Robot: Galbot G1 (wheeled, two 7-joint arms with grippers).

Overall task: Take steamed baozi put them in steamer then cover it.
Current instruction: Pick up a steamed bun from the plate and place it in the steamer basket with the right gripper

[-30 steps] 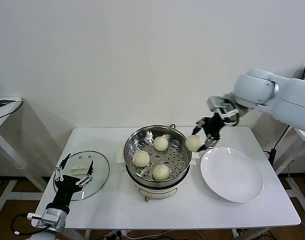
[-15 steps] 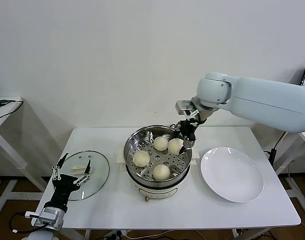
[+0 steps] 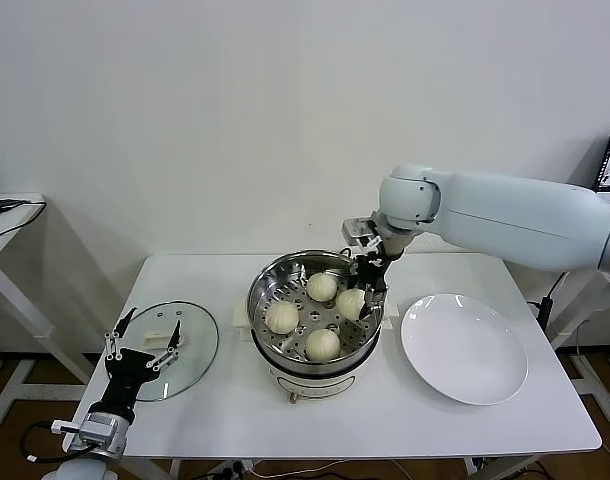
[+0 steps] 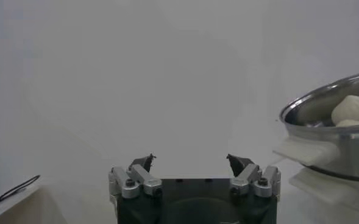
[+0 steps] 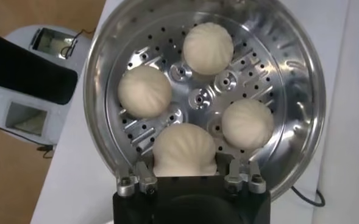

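The steamer (image 3: pixel 257 300) stands mid-table with three baozi (image 3: pixel 322 287) on its perforated tray. My right gripper (image 3: pixel 355 300) reaches down inside the steamer's right side, shut on a fourth baozi (image 3: pixel 351 303). The right wrist view shows that baozi (image 5: pixel 184 146) squeezed between the fingers of the right gripper (image 5: pixel 185 169), low over the tray, with the other three (image 5: pixel 208 47) spread round the steamer (image 5: pixel 313 91). My left gripper (image 3: pixel 143 345) hovers open over the glass lid (image 3: pixel 193 340) at the table's left. In its own view the left gripper (image 4: pixel 191 161) holds nothing, and the steamer (image 4: pixel 325 125) lies off to one side.
A bare white plate (image 3: pixel 465 348) lies right of the steamer. The glass lid with its white handle (image 3: pixel 157 338) rests flat near the table's left edge. A side table (image 3: pixel 5 215) stands at the far left.
My right gripper carried the baozi leftward from beside the plate over the steamer's rim and lowered it inside. The left arm has barely moved.
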